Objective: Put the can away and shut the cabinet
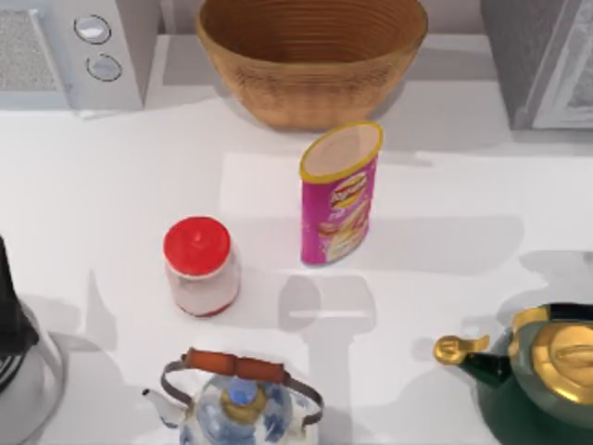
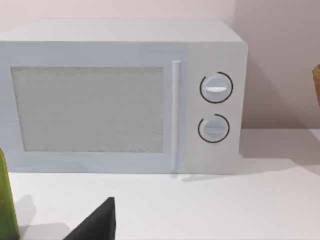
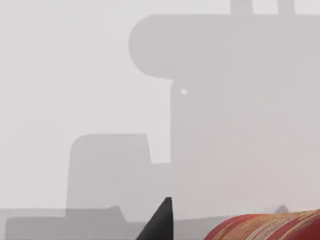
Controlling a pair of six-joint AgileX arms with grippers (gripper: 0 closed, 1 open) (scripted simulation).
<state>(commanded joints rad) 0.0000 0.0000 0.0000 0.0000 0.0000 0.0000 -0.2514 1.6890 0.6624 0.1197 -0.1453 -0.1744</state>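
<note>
The chips can point(image 1: 339, 195) stands upright mid-worktop point(image 1: 111, 185), just in front of the wicker basket point(image 1: 310, 56). Approach it level and grasp mid-body, clear of the red-lidded jar point(image 1: 199, 267). Whether either gripper is wide or narrow, I cannot tell.

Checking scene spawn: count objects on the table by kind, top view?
Cans: 1, the chips can
Jars: 1, red lid
Kettles: 2, blue-white, green-gold
Baskets: 1
Microwaves: 1
Cabinets: 1
Total: 7
</note>
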